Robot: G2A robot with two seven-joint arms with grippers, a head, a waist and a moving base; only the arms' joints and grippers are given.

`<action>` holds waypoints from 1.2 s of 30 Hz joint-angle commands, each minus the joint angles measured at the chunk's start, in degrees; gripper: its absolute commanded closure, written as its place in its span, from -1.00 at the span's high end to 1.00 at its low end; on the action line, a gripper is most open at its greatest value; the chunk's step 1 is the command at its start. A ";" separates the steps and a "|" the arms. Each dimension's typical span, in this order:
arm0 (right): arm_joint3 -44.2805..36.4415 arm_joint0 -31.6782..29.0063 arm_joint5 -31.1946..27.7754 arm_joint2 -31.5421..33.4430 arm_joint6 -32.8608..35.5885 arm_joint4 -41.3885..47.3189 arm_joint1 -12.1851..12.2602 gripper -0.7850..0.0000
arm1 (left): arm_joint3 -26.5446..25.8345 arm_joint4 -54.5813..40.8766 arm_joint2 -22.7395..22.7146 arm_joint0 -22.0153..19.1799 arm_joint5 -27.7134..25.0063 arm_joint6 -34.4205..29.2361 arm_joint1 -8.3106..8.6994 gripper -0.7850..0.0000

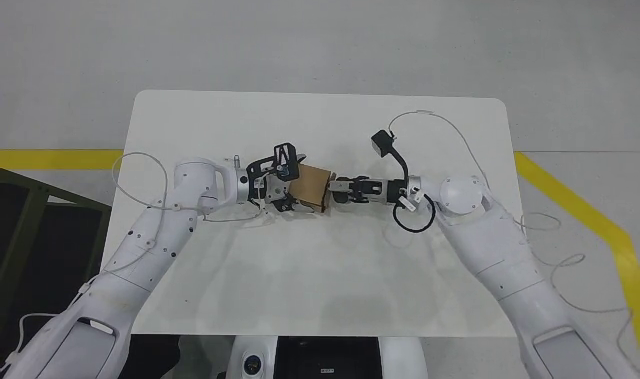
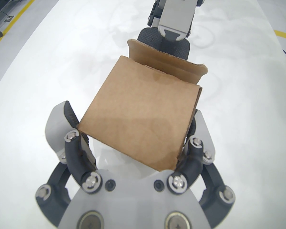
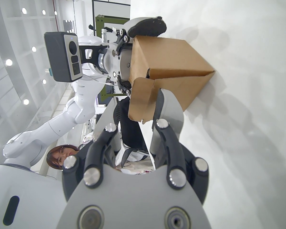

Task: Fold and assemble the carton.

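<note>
A small brown carton (image 1: 313,187) sits at the middle of the white table (image 1: 300,279), held from one side. My left gripper (image 1: 283,186) is wide open around the carton (image 2: 143,117): its two fingers (image 2: 70,117) stand at opposite walls at the closed end. At the other end a flap (image 2: 166,65) stands open. My right gripper (image 1: 335,191) is part open around that flap (image 3: 140,96), one finger (image 3: 168,106) on its inner side and the other pad (image 2: 165,45) behind it. The carton's interior is hidden.
Thin white cables (image 1: 440,119) loop over the table behind each arm. The left arm's wrist camera (image 3: 62,55) juts out just behind the carton. Bare tabletop lies in front of and behind the carton; yellow floor tape (image 1: 575,204) runs beside the table.
</note>
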 commanded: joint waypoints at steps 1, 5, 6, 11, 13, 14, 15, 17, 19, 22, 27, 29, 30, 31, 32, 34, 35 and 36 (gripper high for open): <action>0.63 0.20 -0.34 -0.21 -0.11 0.40 -0.17 -0.40 | -0.01 0.02 -0.02 -0.02 -0.01 0.00 -0.02 1.00; 1.65 0.55 -0.86 -0.80 -0.37 0.76 -0.52 -0.45 | 0.07 -0.09 -0.10 0.01 0.03 -0.05 -0.05 1.00; 1.89 0.64 -0.95 -0.93 -0.36 0.85 -0.60 -0.47 | 0.01 -0.03 -0.11 0.00 0.05 -0.04 -0.06 1.00; 2.84 1.36 -0.30 -1.40 -0.39 -0.86 -0.76 -0.47 | 0.07 -0.04 -0.15 0.00 -0.15 -0.14 -0.09 1.00; 2.76 1.54 0.16 -1.39 -0.49 -1.83 -0.72 -0.47 | 0.01 0.06 -0.16 0.01 -0.11 -0.10 -0.10 1.00; 2.67 1.62 0.49 -1.34 -0.53 -2.50 -0.66 -0.47 | 0.00 0.09 -0.17 0.02 -0.11 -0.08 -0.11 1.00; 2.50 1.67 0.83 -1.24 -0.61 -3.15 -0.59 -0.47 | 0.00 0.12 -0.18 0.04 -0.10 -0.06 -0.11 1.00; 2.04 1.71 1.40 -1.03 -0.62 -4.31 -0.44 -0.47 | -0.01 0.15 -0.20 0.05 -0.11 -0.04 -0.13 1.00; 1.39 1.73 2.15 -0.91 -0.42 -5.44 -0.29 -0.47 | -0.02 0.18 -0.22 0.07 -0.11 -0.04 -0.14 1.00; 0.34 1.70 3.35 -0.67 -0.43 -7.09 -0.08 -0.47 | -0.04 0.20 -0.25 0.10 -0.12 -0.06 -0.16 1.00; -1.46 1.45 5.36 -0.42 -0.39 -9.51 0.23 -0.55 | -0.09 0.21 -0.33 0.14 -0.16 -0.10 -0.17 1.00; -1.95 1.35 6.03 -0.35 -0.64 -10.22 0.30 -0.56 | -0.09 0.18 -0.40 0.17 -0.08 -0.09 -0.18 1.00; -2.18 1.37 6.42 -0.39 -0.66 -10.79 0.34 -0.58 | -0.12 0.19 -0.41 0.19 -0.07 -0.10 -0.18 1.00; -2.43 1.34 6.72 -0.39 -0.70 -10.99 0.36 -0.60 | -0.14 0.19 -0.43 0.21 -0.07 -0.11 -0.19 1.00; -2.67 1.30 6.88 -0.36 -0.79 -10.95 0.35 -0.61 | -0.16 0.19 -0.45 0.22 -0.08 -0.13 -0.19 1.00; -2.94 1.32 7.02 -0.40 -0.76 -11.21 0.35 -0.61 | -0.19 0.18 -0.49 0.24 -0.10 -0.17 -0.19 1.00; -2.99 1.36 7.13 -0.43 -0.78 -11.28 0.34 -0.61 | -0.20 0.18 -0.51 0.25 -0.10 -0.19 -0.19 1.00; -3.13 1.41 7.21 -0.54 -0.73 -11.38 0.30 -0.61 | -0.22 0.10 -0.53 0.27 -0.17 -0.14 -0.20 1.00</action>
